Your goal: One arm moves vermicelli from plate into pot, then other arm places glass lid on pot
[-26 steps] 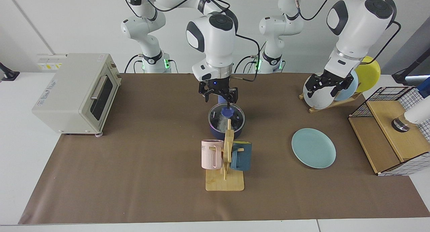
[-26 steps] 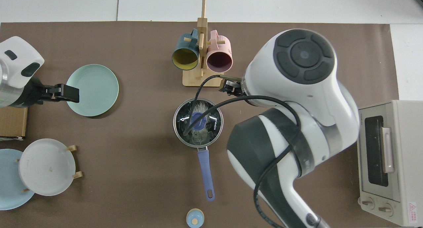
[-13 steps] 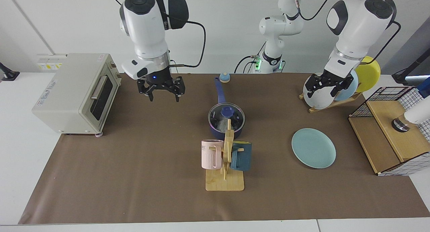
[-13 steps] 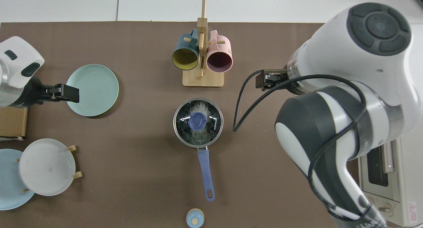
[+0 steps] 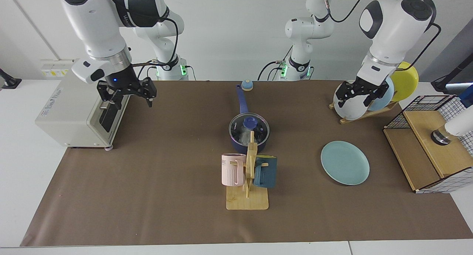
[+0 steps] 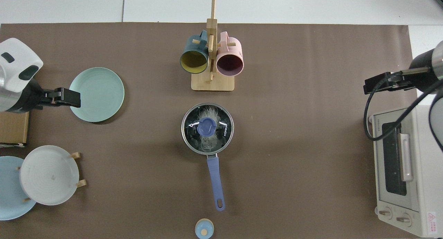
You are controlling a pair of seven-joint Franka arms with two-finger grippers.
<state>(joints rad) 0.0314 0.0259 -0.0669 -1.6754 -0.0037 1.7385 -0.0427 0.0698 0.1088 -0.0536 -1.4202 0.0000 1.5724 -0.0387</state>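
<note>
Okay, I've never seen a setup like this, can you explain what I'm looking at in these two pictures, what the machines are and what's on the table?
These are two white robot arms at a table covered with brown paper. One picture looks across the table at them; the other looks straight down.

The right gripper, open and empty, hangs beside the toaster oven. The left gripper, also open and empty, waits in front of a rack of upright plates.

In the middle stands a small blue pot with a long handle. The glass lid sits on it, and white vermicelli shows through the glass. The teal plate lies bare. Near the pot is a wooden stand holding a pink and a dark teal mug.

Nothing is held.
</note>
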